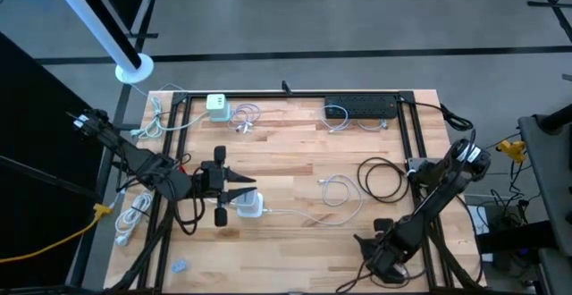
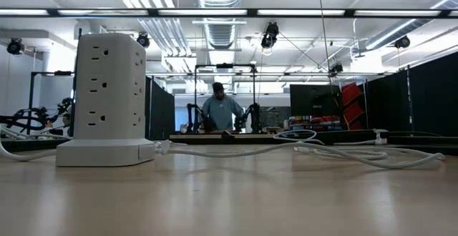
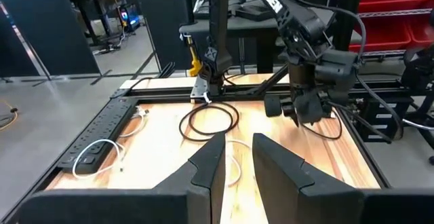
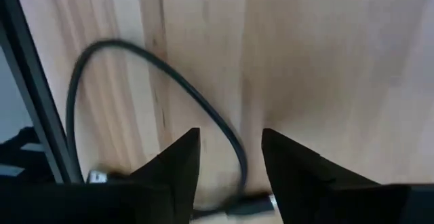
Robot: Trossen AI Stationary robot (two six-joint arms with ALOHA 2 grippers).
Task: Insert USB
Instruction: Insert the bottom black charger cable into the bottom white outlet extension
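Observation:
A white power tower [image 1: 250, 207] stands on the wooden table; it also shows in the low view [image 2: 104, 100]. A white cable [image 1: 340, 192] runs from it toward the right. My left gripper [image 1: 248, 189] hovers level beside the tower's top, fingers open and empty, pointing at the table's right. Its wrist view [image 3: 237, 142] looks past them at the white cable [image 3: 234, 166]. My right gripper [image 1: 380, 257] is near the table's front right, open [image 4: 230, 137], pointing down over a black cable [image 4: 203, 108]. The cable's plug end [image 4: 247, 207] lies on the wood between the fingers.
A coil of black cable [image 1: 384, 179] lies right of centre. A black power strip [image 1: 360, 107] and a white-green adapter [image 1: 217, 107] lie at the far edge. A black frame rail [image 4: 27, 102] runs beside my right gripper. A person [image 2: 219, 111] stands beyond the table.

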